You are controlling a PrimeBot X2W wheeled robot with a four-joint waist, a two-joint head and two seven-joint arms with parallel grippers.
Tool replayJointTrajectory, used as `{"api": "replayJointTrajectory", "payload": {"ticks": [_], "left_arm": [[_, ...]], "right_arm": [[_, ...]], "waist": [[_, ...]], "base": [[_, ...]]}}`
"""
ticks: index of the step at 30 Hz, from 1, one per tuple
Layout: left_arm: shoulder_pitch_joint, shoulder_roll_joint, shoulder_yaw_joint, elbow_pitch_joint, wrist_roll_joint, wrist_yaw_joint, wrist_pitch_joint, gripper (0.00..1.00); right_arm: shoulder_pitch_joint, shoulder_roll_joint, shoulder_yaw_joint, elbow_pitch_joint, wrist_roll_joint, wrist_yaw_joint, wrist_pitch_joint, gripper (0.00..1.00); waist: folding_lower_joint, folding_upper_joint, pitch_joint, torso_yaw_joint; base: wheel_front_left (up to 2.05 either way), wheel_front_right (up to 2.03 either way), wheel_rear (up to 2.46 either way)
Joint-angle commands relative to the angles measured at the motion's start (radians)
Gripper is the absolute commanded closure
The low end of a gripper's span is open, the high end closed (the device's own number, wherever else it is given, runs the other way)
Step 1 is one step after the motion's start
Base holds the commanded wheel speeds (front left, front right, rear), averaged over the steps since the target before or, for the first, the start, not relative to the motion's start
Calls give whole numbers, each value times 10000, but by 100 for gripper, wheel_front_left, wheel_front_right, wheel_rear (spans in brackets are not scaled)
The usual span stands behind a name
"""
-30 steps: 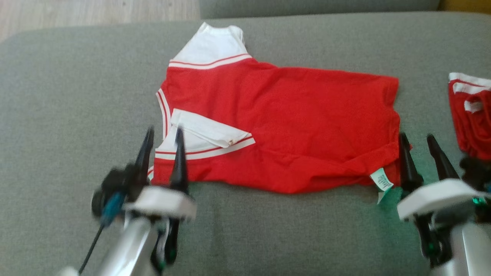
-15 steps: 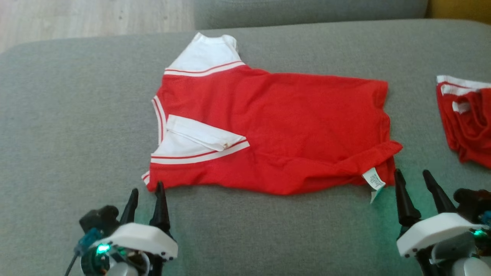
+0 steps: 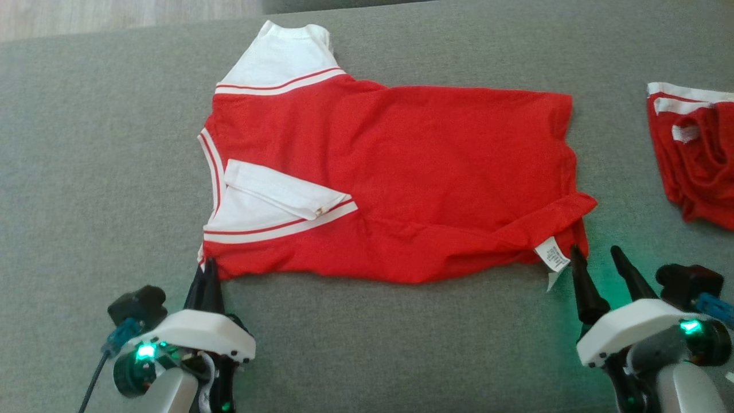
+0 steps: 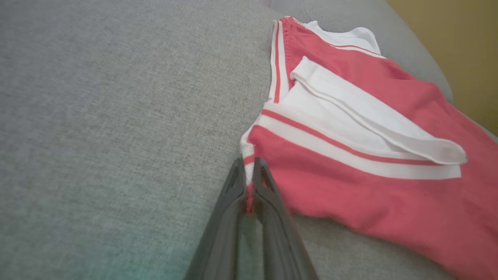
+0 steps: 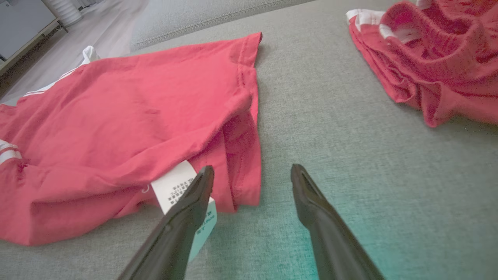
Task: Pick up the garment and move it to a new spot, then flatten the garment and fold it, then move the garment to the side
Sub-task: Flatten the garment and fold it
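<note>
Red garment (image 3: 401, 172): spread flat on the grey cushion (image 3: 86, 172), white sleeves toward the robot's left, hem toward its right, one white sleeve folded over the red body.
Left gripper (image 3: 205, 269): clamped tight on the near left corner of the garment.
Left wrist close-up: both fingertips (image 4: 264, 182) pressed together, with a sliver of the red-and-white striped edge squeezed between them.
Right gripper (image 3: 596, 255): spread wide, gripping nothing, tips right at the near right corner of the hem.
Right wrist close-up: one finger (image 5: 194, 194) crosses in front of the white care label (image 5: 175, 186); the hem corner pokes into the gap beside it, and the other finger stands over bare cushion.
Contact on the right: cannot tell whether a finger touches the cloth.
Second red piece (image 3: 697, 160): bunched up with a white waistband, well apart from the garment, beyond the right gripper.
</note>
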Motion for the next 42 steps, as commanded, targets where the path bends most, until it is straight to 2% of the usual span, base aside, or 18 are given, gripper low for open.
{"api": "replayJointTrajectory", "payload": {"ticks": [1,9,10,11,12,13,14,22,25,27,32,37,38,39,40,41,42], "left_arm": [[-380,90,384,-173,1,-61,-175,100],[-549,76,320,-68,76,-183,-469,100],[-546,79,316,-80,84,-188,-504,100],[-541,79,312,-98,91,-193,-539,100],[-537,82,307,-127,107,-198,-587,100],[-533,93,308,-179,125,-214,-654,100],[-524,98,330,-239,125,-219,-722,100],[-200,338,405,-1356,295,-91,-1057,100],[176,425,327,-2090,369,47,-1010,100],[910,430,78,-2925,442,261,-880,100],[1805,290,-322,-3318,415,425,-729,100],[2279,237,-549,-3301,418,471,-733,100],[2326,256,-565,-3272,432,487,-731,100],[2360,273,-568,-3246,430,488,-734,100],[2387,288,-564,-3226,413,484,-727,100],[2405,316,-574,-3207,388,470,-679,100],[2417,343,-564,-3212,373,466,-660,76]], "right_arm": [[-383,-85,294,-127,40,-7,-74,0],[-1035,-85,587,1236,78,-7,-26,0],[-1112,-85,592,1378,76,-7,-29,35],[-1178,-85,586,1498,61,-7,-34,57],[-1238,-85,579,1591,64,-7,-32,70],[-1290,-85,575,1651,97,-7,-10,92],[-1343,-85,561,1670,148,-7,3,100],[-1724,-85,-525,662,-495,-7,482,100],[-1663,-85,-946,-64,-570,-7,1059,100],[-1127,-85,-1187,-837,-651,-7,1857,100],[-209,-85,-1281,-1033,-373,-7,2449,100],[359,-85,-1412,-897,-274,-7,2459,100],[418,-85,-1447,-889,-343,-7,2390,96],[470,-85,-1474,-883,-439,-7,2325,70],[514,-85,-1471,-878,-477,-7,2279,40],[542,-85,-1473,-897,-432,-7,2212,0],[567,-85,-1477,-918,-382,-7,2162,0]], "waist": [[-1,0,22,49],[-1,0,122,301],[-1,0,125,320],[-1,0,126,341],[-1,0,126,361],[-1,0,122,378],[-1,0,111,392],[-1,0,-210,656],[-1,0,-315,848],[-1,0,-367,1045],[-1,0,-402,1189],[-1,0,-467,1210],[-1,0,-480,1199],[-1,0,-494,1183],[-1,0,-505,1158],[-1,0,-515,1130],[-1,0,-526,1093]], "base": [[0,0,0],[0,0,0],[0,0,0],[0,0,0],[0,0,0],[0,0,0],[0,0,0],[0,0,0],[0,0,0],[0,0,0],[0,0,0],[0,0,0],[0,0,0],[0,0,0],[0,0,0],[0,0,0],[0,0,0]]}}
